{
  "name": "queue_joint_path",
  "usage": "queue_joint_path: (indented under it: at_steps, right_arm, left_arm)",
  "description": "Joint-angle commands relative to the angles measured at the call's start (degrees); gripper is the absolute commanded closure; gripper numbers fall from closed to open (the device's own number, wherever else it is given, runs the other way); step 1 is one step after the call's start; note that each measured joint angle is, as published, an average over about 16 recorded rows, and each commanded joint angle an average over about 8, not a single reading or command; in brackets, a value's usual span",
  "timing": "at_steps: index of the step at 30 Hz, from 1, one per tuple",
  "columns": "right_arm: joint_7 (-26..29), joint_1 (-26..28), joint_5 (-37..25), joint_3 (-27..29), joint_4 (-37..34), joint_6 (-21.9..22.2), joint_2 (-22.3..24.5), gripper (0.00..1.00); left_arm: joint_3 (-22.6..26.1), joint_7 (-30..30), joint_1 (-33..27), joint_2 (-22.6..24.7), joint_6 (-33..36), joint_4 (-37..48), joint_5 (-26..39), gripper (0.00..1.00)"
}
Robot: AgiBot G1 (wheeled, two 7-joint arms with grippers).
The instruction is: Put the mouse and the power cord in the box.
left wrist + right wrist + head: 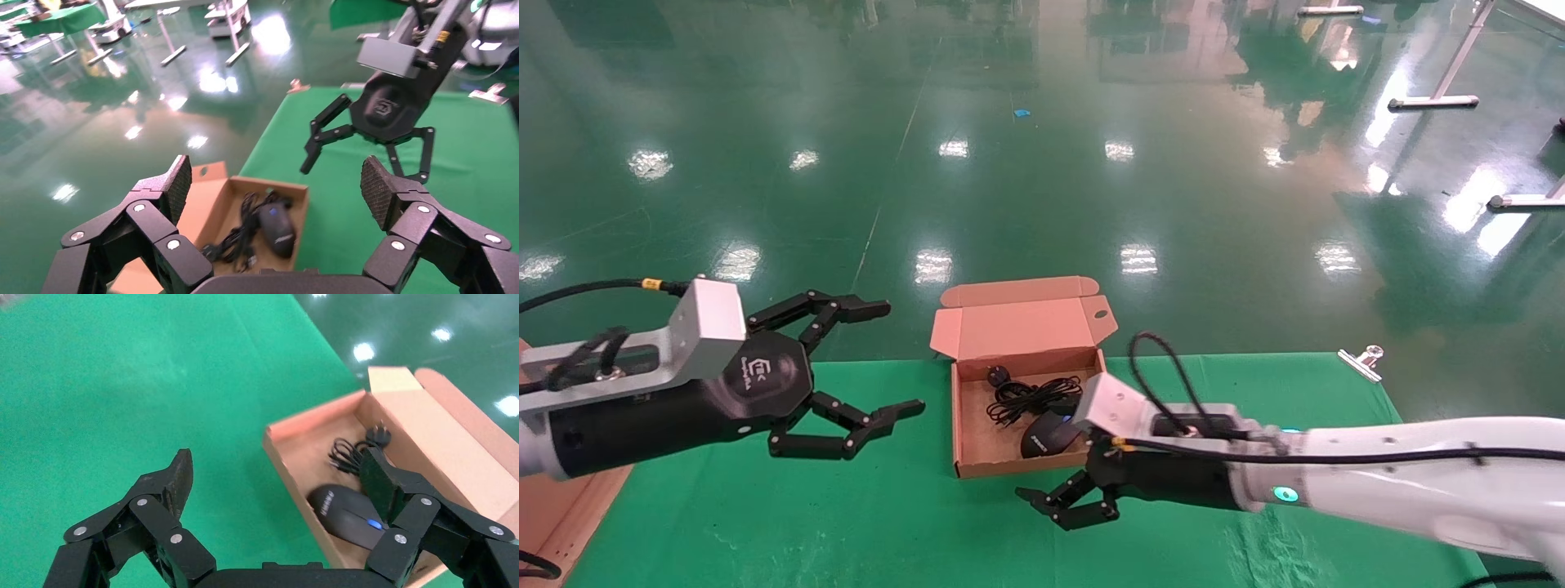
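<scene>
The tan box [1009,467] stands open at the far middle of the green cloth, its lid [1021,327] tipped back. Inside lie the black mouse [1048,434] with a blue-lit wheel and, behind it, the bundled power cord [1030,396]. My right gripper [1050,508] hangs open and empty just in front of the box's near right corner. In the right wrist view the mouse [343,514] and cord [349,456] show inside the box [306,419]. My left gripper [903,356] is open and empty, raised left of the box. Its wrist view shows the mouse [276,226] and cord [235,236].
Green cloth [846,506] covers the table. A silver binder clip [1361,362] sits at its far right corner. A tan surface [560,514] shows at the left edge. Glossy green floor and metal stand legs [1434,102] lie beyond.
</scene>
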Motion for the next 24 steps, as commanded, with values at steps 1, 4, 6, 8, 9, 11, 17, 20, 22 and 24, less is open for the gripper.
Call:
queue_joint_path:
  at_steps: [1, 4, 6, 8, 9, 11, 17, 20, 22, 24]
  right_arm:
    - [0.48, -1.02, 1.48, 2.18, 1.25, -2.01, 1.45, 0.0]
    - [1.21, -2.56, 3.71, 5.45, 3.12, -5.03, 3.62, 0.0]
    - [1.69, -3.58, 5.19, 7.61, 4.36, -7.03, 5.06, 0.0]
    - [2.16, -4.57, 6.63, 9.73, 5.57, -8.99, 6.47, 0.0]
    - [2.4, -5.09, 7.38, 10.83, 6.2, -10.01, 7.2, 0.0]
    - [2.88, -6.09, 8.83, 12.96, 7.42, -11.98, 8.62, 0.0]
    - [4.33, -9.17, 13.3, 19.5, 11.16, -18.03, 12.97, 0.0]
    - [5.06, -10.7, 15.52, 22.77, 13.03, -21.04, 15.15, 0.0]
    - [5.55, -11.74, 17.03, 24.97, 14.3, -23.08, 16.61, 0.0]
    - [6.03, -12.76, 18.5, 27.14, 15.54, -25.09, 18.06, 0.0]
  left_arm:
    - [-1.21, -1.45, 0.86, -0.28, 0.85, -1.4, -0.21, 0.0]
    - [-3.03, -3.63, 2.15, -0.7, 2.13, -3.5, -0.52, 0.0]
    - [-4.23, -5.08, 3.01, -0.98, 2.97, -4.89, -0.73, 0.0]
    - [-5.41, -6.49, 3.85, -1.25, 3.8, -6.25, -0.94, 0.0]
    - [-6.02, -7.23, 4.28, -1.39, 4.23, -6.96, -1.04, 0.0]
    - [-7.2, -8.65, 5.13, -1.67, 5.06, -8.33, -1.25, 0.0]
    - [-10.84, -13.02, 7.72, -2.51, 7.61, -12.54, -1.88, 0.0]
    - [-12.65, -15.19, 9.01, -2.93, 8.89, -14.64, -2.19, 0.0]
    - [-13.88, -16.67, 9.88, -3.21, 9.75, -16.06, -2.4, 0.0]
    - [-15.09, -18.11, 10.74, -3.49, 10.6, -17.45, -2.61, 0.0]
